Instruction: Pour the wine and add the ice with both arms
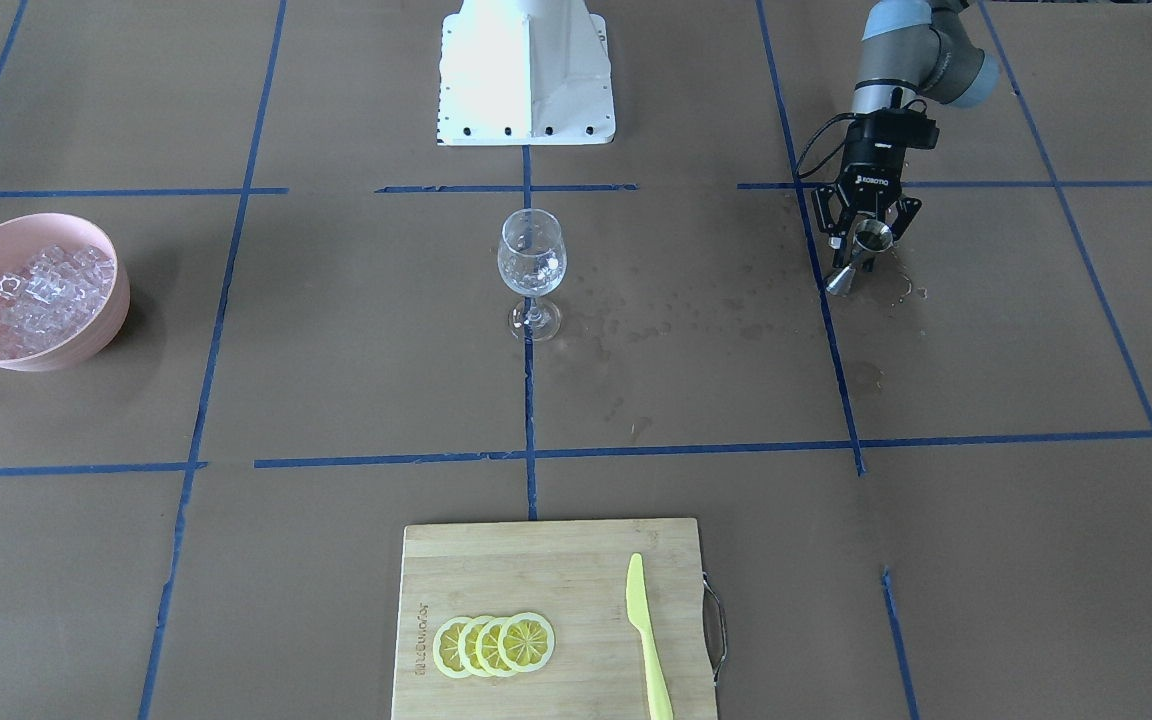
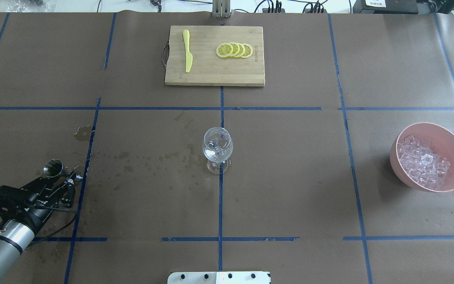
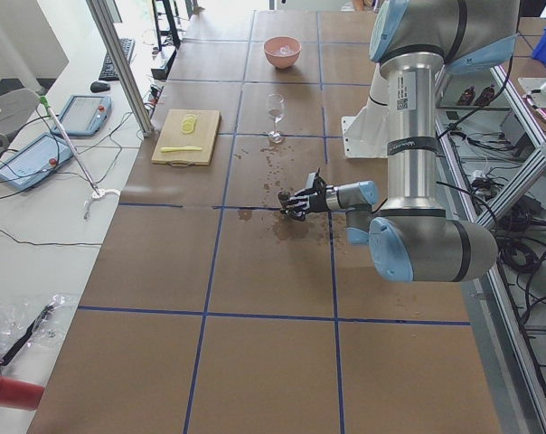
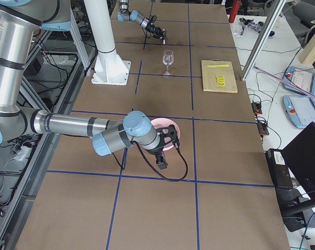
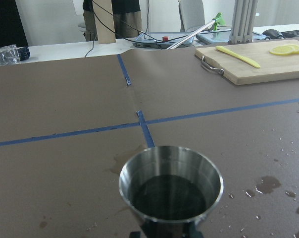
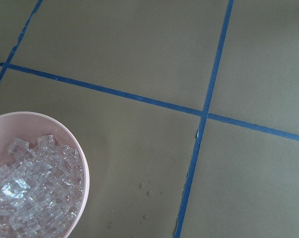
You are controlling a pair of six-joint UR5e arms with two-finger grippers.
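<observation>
Hands apart: pour seemingly done, ice to come

Left hand (image 1: 862, 238) is clenched on a steel jigger (image 5: 170, 186) low over the table (image 1: 336, 360), its dark inside too dim to tell if any liquid remains. Wet spots (image 2: 148, 161) dot the paper towards the wine glass (image 1: 531, 262) at the table's middle, where the wine (image 2: 216, 153), thin and nearly colourless, appears to lie. Right hand (image 4: 169, 136) hangs by the pink bowl (image 2: 398, 148); it is released. The ice (image 6: 33, 198), clear glassy cubes, lies heaped in that bowl, well apart from the glass, and looks yet to be added.
</observation>
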